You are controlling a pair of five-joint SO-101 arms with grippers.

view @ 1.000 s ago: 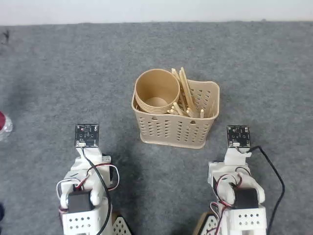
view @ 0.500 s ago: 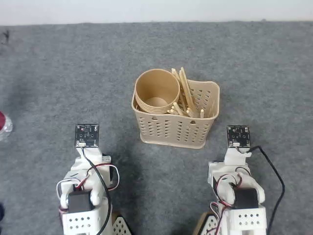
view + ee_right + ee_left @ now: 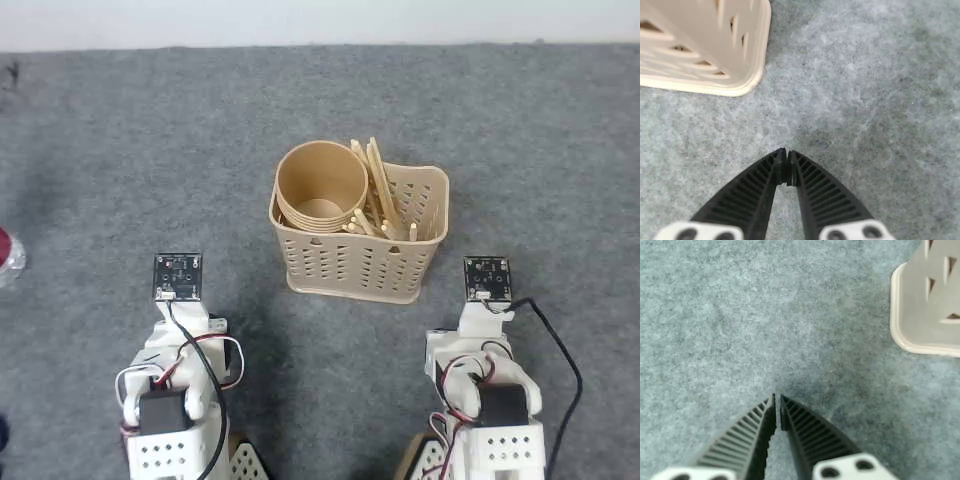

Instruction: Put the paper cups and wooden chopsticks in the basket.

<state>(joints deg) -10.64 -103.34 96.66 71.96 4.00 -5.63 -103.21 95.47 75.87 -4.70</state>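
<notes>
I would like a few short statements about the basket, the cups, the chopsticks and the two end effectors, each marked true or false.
1. The paper cups stand nested inside the basket. True.
2. The wooden chopsticks lie outside the basket. False: they stand in the basket, leaning beside the cups.
3. The left end effector is shut and holds nothing. True.
4. The right end effector grips a chopstick. False: it is shut and empty, above the carpet.
5. The basket lies tipped on its side. False: it stands upright.
</notes>
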